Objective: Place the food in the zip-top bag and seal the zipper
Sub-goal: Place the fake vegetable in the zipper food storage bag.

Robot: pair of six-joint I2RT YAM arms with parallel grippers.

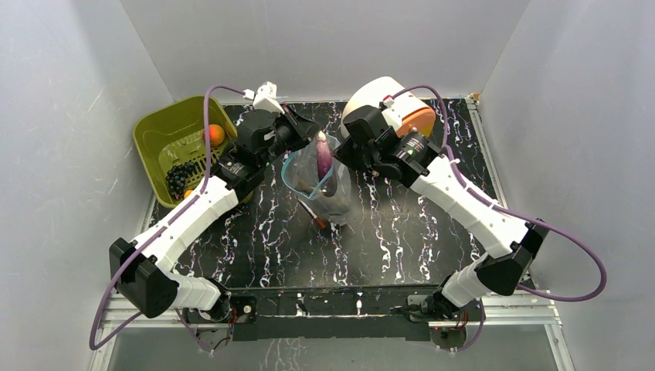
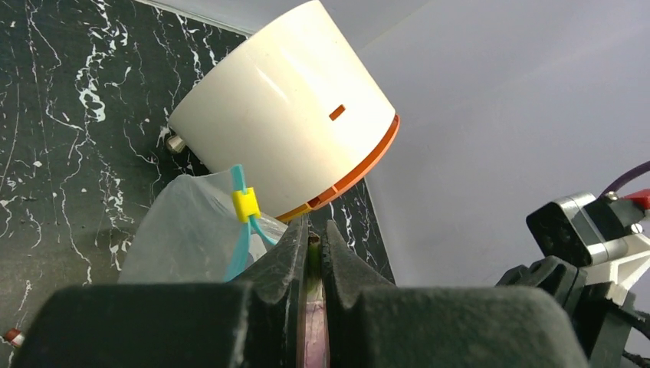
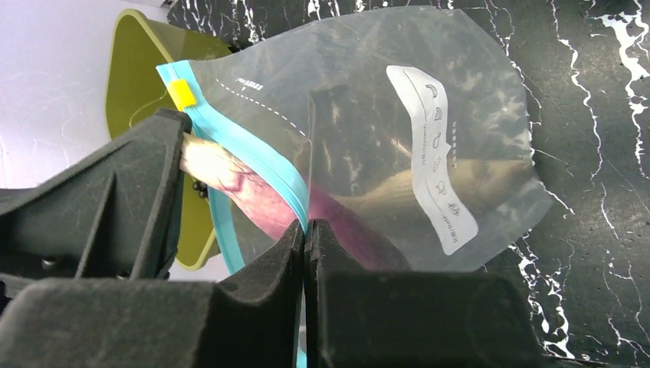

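Note:
The clear zip-top bag (image 1: 324,185) is held up over the middle of the table with its mouth open. My right gripper (image 3: 306,227) is shut on the bag's teal zipper strip (image 3: 253,153), which carries a yellow slider (image 3: 182,93). My left gripper (image 2: 313,230) is shut on the purple piece (image 2: 314,337) at its green stem end. The purple piece (image 1: 321,154) hangs partly inside the bag's mouth and shows through the plastic in the right wrist view (image 3: 257,199). An orange fruit (image 1: 215,135) and the dark grape cluster (image 1: 180,178) lie in the basket.
The olive-green slotted basket (image 1: 158,127) stands at the back left. A white cylinder with an orange rim (image 1: 382,97) lies at the back, behind the right gripper. A thin red-tipped pen (image 1: 313,215) lies on the black marbled table under the bag.

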